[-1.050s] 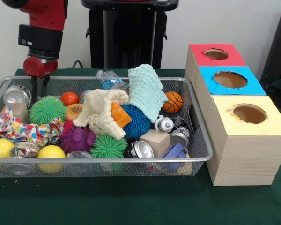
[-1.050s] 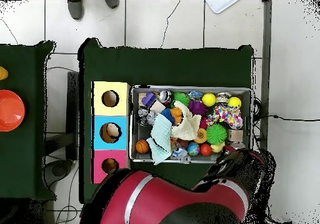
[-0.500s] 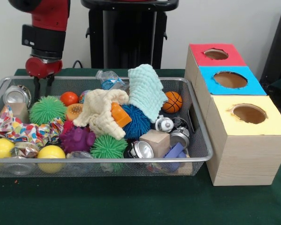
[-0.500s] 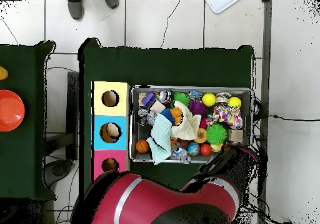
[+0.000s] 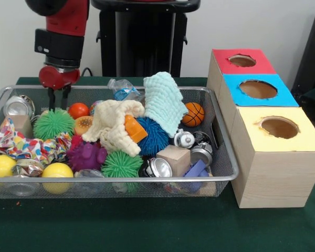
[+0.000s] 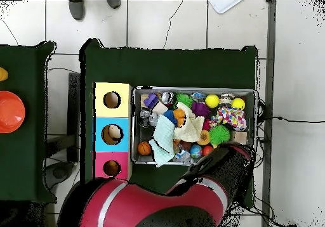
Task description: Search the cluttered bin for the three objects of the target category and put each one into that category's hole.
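The desk (image 5: 147,231), covered in green cloth, carries a wire bin (image 5: 227,168) and, well off to the side of the jaws, a wooden box with three holes: red (image 5: 242,60), blue (image 5: 258,88) and yellow (image 5: 279,126). In the overhead view an object lies inside the blue hole; its kind cannot be told.

The red and black arm (image 5: 63,31) comes down over the bin's far corner. The jaws (image 5: 59,100) stand wide open and hold nothing; their tips hang just above a green spiky ball (image 5: 52,123).

Contents of the bin:
- mint cloth (image 5: 165,102), well to the side of the jaws, upper middle
- cream cloth (image 5: 113,126), to the side of the green ball
- blue spiky ball (image 5: 155,136), partly under both cloths
- silver can (image 5: 18,106), just beside the jaws
- small orange ball (image 5: 77,110), close on the jaws' other side
- basketball (image 5: 193,114), far side of the mint cloth
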Robot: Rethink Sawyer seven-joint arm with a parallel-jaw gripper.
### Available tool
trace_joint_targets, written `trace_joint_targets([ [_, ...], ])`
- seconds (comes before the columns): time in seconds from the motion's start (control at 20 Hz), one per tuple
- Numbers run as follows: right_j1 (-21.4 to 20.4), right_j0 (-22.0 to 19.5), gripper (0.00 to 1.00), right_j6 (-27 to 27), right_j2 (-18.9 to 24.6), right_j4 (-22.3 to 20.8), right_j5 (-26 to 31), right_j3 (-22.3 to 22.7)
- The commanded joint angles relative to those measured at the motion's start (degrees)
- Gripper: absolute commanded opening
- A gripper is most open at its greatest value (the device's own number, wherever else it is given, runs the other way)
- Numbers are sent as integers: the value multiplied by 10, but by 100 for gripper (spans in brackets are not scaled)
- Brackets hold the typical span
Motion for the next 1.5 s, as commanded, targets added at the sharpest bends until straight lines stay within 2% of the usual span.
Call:
trace_joint_targets([
  [0.05, 14, 15, 100, 135, 67, -11, 39, 24],
  [0.15, 9, 8, 100, 131, 70, -5, 32, 24],
  [0.2, -2, -11, 0, 102, 77, 29, 21, 28],
  [0.35, -2, -51, 0, -20, 61, 168, -36, 33],
  [0.45, 0, -36, 0, -19, 54, 147, -12, 24],
  [0.55, -5, -34, 0, -16, 54, 140, -16, 25],
  [0.7, -3, -28, 0, -18, 49, 145, -14, 30],
  [1.0, -26, -9, 0, 41, 55, 96, 14, 39],
  [1.05, -33, -2, 0, 76, 58, 68, 23, 41],
  [1.15, -38, 27, 0, 191, 57, -16, 41, 46],
  [1.3, -7, 115, 0, 403, -2, -131, 7, 35],
  [1.4, 17, 150, 0, 474, -37, -160, -29, 25],
  [1.5, 24, 160, 0, 480, -54, -159, -44, 25],
])
